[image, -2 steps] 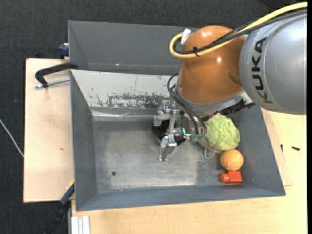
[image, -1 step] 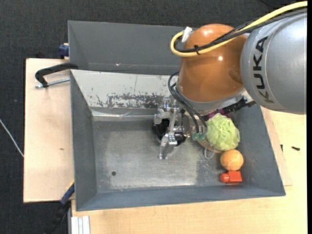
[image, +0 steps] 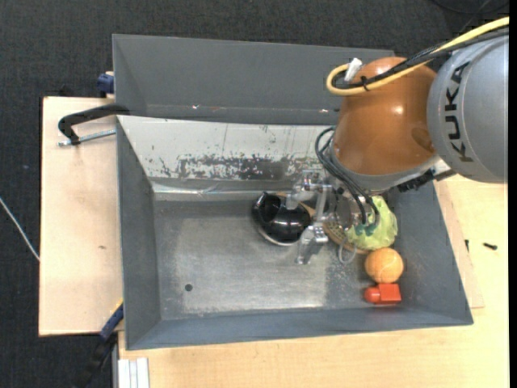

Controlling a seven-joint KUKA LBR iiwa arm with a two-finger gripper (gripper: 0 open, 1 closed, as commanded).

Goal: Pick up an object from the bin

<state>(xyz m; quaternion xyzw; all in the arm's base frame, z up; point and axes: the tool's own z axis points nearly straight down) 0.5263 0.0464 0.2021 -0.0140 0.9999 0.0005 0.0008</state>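
**Gripper poised beside a glossy black rounded object in a grey metal bin**

The two-finger gripper is seen low over the middle of the bin's floor, beneath the arm's orange cover, and its metal fingers are spread apart. The black object is found just to the gripper's left, toward the back wall; whether it is touched cannot be told. A crumpled yellow-green thing is seen just to the gripper's right. An orange ball and a small red block are placed near the front right corner.
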